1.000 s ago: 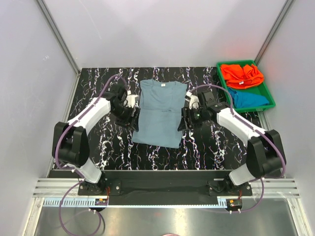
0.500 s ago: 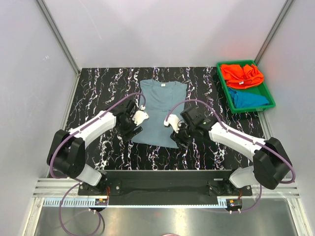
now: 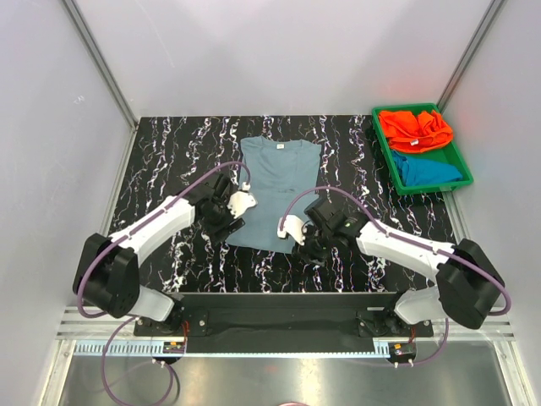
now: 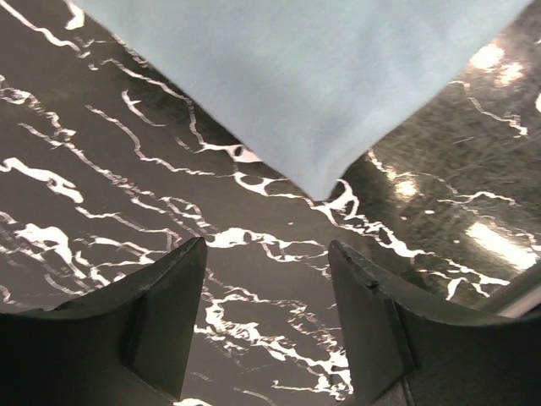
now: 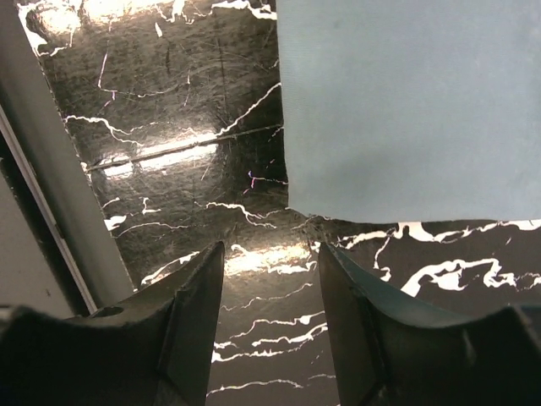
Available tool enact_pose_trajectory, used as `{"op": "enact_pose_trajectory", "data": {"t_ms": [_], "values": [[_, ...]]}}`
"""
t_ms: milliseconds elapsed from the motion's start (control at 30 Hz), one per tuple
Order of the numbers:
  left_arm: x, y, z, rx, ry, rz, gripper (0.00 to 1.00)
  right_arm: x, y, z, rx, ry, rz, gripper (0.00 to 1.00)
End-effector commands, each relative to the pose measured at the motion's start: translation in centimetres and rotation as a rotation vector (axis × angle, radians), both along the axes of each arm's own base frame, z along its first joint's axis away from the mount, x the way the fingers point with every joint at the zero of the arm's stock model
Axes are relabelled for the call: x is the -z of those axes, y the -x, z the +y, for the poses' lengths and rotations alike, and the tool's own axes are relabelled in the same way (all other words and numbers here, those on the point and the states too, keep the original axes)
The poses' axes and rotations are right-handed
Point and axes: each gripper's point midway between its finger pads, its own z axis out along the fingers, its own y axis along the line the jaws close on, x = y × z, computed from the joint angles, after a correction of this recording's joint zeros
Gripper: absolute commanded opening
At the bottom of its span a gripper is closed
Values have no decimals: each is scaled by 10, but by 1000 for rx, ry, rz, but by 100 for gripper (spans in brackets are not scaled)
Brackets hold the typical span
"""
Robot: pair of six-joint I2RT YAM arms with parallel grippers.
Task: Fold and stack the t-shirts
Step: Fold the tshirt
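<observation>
The dusty grey-blue t-shirt point(image 3: 275, 190) lies flat on the black marbled table point(image 3: 169, 161), sleeves folded in, with the neck and its white label point(image 3: 281, 145) on the far side. My left gripper point(image 3: 225, 230) is open and empty just off the shirt's near left corner. In the left wrist view the gripper point(image 4: 266, 254) is over bare table, and the corner point(image 4: 321, 85) is ahead of the fingers. My right gripper point(image 3: 311, 250) is open and empty at the near right corner. The right wrist view shows the gripper point(image 5: 270, 254) short of the hem point(image 5: 406, 101).
A green tray point(image 3: 386, 152) at the far right holds the crumpled orange t-shirt point(image 3: 414, 128) and the teal-blue t-shirt point(image 3: 431, 169). Grey walls and metal posts enclose the table. The table's near edge lies just behind both grippers.
My right gripper has moved from the shirt's side at mid-length toward me, down to its near corner; my left gripper has shifted only slightly. The shirt lies as before.
</observation>
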Motion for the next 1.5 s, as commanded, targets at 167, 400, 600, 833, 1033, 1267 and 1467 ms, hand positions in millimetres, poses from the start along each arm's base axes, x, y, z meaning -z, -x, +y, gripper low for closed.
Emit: {"op": "enact_pose_trajectory", "data": {"t_ms": [167,400,600,833,1033,1267,1467], "values": [[-5,10,-8,-69,99,-23,64,0,0,24,-102,-43,-102,55],[-10,8,-10,-118,134,-15,64,4,1,43,-139,-49,-120,54],[-11,5,-13,-122,141,0,64,18,-3,42,-154,-20,-129,52],[-14,4,-11,-133,146,1,64,37,-10,30,-132,25,-185,48],[-9,8,-10,-136,140,24,64,52,-14,21,-132,80,-204,41],[-8,5,4,-86,63,-21,64,46,-27,23,-93,93,-242,0],[-8,-5,21,72,-26,-141,63,26,-35,30,-51,58,-270,0]]}}
